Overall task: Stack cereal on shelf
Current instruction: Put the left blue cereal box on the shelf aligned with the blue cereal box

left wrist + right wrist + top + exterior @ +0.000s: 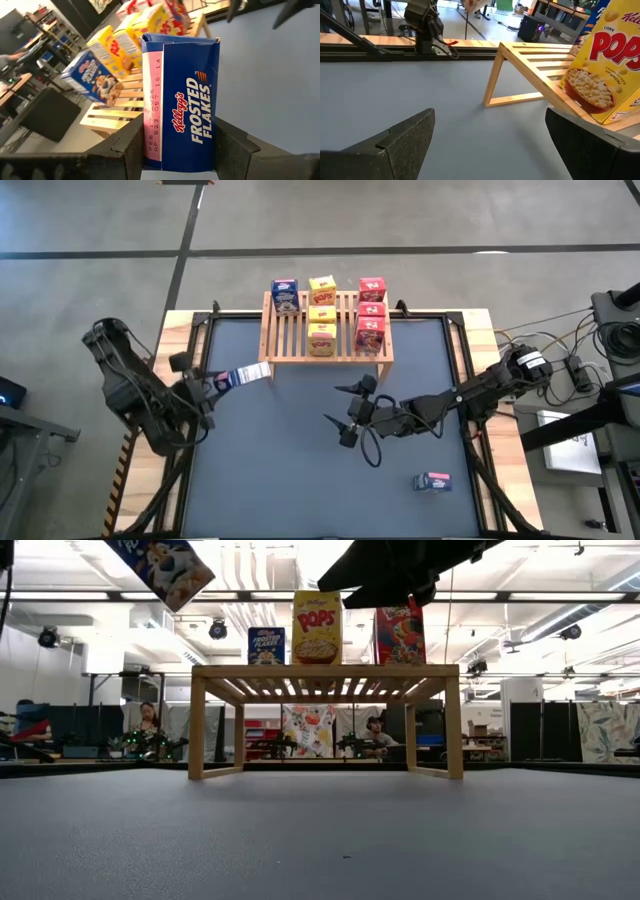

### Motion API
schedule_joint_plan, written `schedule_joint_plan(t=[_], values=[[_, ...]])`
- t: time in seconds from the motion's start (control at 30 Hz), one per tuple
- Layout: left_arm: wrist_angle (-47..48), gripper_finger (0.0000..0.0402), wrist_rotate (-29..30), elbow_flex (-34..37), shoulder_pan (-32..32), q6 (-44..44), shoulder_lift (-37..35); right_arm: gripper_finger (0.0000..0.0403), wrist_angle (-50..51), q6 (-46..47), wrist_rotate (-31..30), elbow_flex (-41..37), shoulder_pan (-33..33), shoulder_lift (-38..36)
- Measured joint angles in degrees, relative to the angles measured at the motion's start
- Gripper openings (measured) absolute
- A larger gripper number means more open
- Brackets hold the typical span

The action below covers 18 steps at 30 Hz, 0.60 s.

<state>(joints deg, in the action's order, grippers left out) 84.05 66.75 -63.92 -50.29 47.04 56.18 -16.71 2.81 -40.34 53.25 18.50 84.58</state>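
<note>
The blue box (240, 376) was pinched in the left tool (210, 383), in the air just left of the shelf (300, 340). The right tool (345, 415) hovered over the bench (300, 480), fingers spread, holding nothing.

Grey concrete floor (420, 220), bright ceiling lights (250, 565) (desks (80, 745) behind)

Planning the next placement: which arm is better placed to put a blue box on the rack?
Left. Its gripper already holds a blue box beside the rack. The right gripper is open and empty.
</note>
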Motion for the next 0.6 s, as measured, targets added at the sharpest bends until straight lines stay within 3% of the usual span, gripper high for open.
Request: schedule_joint_plan(t=[0.27,0.6], values=[[-0.24,0.0168,0.27,-0.96,2.98,-4.81,-1.15,0.0368,-0.75,0.27,-0.02,0.0,0.0,0.02],[-0.44,0.0168,3.26,-7.84,8.67,-12.18,-0.91,0.0368,-0.87,1.79,-0.07,0.0,0.0,0.04]])
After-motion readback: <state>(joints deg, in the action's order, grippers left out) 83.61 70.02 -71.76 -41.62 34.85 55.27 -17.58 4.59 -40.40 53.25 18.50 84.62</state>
